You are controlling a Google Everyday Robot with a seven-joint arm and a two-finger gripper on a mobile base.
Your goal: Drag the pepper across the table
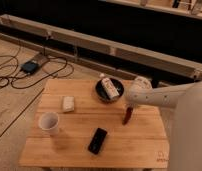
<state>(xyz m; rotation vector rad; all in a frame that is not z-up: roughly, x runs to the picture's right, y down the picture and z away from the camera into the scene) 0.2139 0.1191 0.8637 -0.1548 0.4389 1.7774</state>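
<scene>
Hand (129,105) directly over far end of pepper (127,118), right-centre of counter (79,107), just before dark bowl (101,94). Pepper's long axis runs near-to-far, trailing from hand toward counter's front edge. Hand's hold on it: cannot tell.

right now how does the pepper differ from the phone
The pepper is red and slim; the phone is black, flat and wider. The pepper is right under the gripper at the table's right side; the phone lies apart from it, nearer the front edge. The phone rests on the table; whether the gripper holds the pepper, I cannot tell.
</scene>
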